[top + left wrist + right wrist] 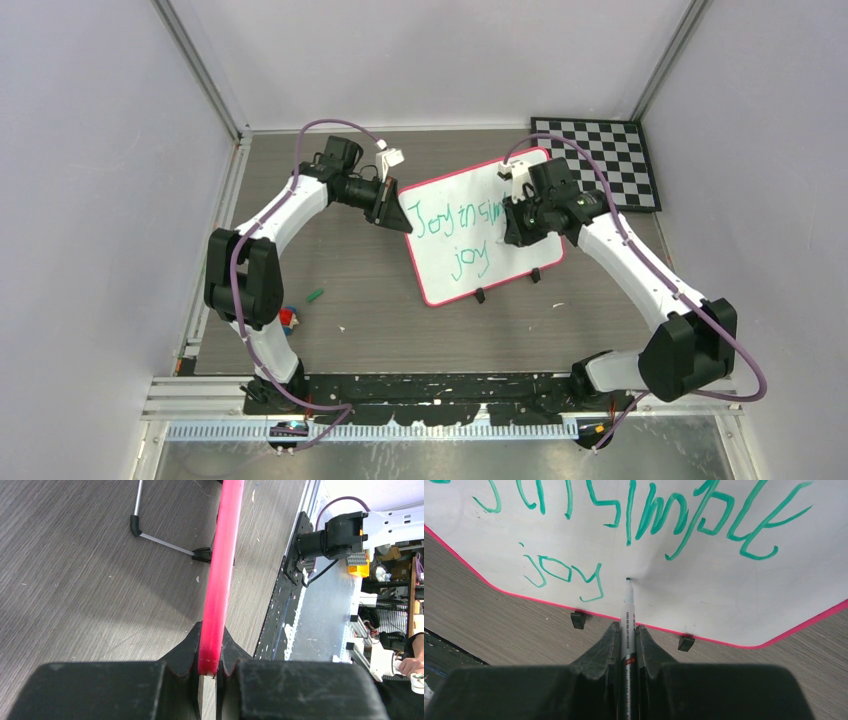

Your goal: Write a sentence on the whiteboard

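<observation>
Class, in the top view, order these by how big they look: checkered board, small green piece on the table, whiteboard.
Largest: the whiteboard.
Next: the checkered board, somewhat smaller.
Smallest: the green piece.

We see left arm (290, 205): white shell links, black joint housings, purple cable (340, 122) running alongside. Right arm (630, 262): same white-and-black build, own purple cable (545, 136). Left gripper (210, 645), right gripper (627, 630): matte black, wedge-shaped fingers on blocky black bodies. We note small white connector (390, 155) by left wrist.

Green sentence (639, 520) on askew pink-rimmed whiteboard (516, 263) ends at "joy".
</observation>
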Robot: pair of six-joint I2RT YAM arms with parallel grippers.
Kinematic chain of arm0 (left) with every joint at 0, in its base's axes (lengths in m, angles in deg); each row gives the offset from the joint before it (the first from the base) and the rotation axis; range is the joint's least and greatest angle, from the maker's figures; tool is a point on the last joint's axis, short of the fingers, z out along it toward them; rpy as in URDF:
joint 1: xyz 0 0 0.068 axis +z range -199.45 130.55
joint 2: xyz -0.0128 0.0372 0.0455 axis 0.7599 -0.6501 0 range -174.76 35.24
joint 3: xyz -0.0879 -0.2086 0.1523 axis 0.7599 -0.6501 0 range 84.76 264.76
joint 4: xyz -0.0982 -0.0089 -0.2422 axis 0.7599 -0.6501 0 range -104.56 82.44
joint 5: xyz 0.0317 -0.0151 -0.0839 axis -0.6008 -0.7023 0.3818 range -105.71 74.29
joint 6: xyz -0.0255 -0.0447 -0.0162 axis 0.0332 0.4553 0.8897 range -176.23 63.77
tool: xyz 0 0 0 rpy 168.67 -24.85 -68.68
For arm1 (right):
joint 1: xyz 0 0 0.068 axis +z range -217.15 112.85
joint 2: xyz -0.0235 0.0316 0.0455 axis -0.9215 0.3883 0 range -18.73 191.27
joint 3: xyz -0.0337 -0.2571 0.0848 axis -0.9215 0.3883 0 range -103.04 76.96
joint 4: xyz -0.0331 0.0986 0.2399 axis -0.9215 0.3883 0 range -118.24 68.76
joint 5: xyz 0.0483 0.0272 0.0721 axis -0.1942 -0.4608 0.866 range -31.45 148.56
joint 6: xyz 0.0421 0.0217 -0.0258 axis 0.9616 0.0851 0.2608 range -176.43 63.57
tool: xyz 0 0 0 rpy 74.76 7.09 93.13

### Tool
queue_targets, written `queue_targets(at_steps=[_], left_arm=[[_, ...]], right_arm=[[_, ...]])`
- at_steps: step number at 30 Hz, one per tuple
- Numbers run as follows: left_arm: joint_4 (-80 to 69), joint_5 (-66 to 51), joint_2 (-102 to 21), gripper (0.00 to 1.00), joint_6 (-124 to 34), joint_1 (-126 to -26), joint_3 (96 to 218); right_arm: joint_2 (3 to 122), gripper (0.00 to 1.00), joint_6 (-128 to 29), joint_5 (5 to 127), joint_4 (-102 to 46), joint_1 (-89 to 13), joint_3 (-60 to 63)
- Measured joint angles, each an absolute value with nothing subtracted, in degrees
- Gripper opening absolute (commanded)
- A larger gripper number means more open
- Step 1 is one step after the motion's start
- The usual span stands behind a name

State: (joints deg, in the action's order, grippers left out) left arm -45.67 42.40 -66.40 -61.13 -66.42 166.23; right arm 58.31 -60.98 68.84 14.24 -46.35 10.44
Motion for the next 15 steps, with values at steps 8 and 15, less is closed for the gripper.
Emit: queue_targets(at_steps=[8, 15], left_arm=[[-45.7, 42.4, -66.4, 0.00, -61.1, -66.4, 166.2], [-45.7, 42.4, -66.4, 0.00, -61.2, -66.4, 166.2]], right_arm=[[59.2, 0.00, -60.9, 68.8, 14.7, -44.3, 9.6], [59.4, 0.00, -61.0, 68.5, 14.6, -42.9, 9.6]])
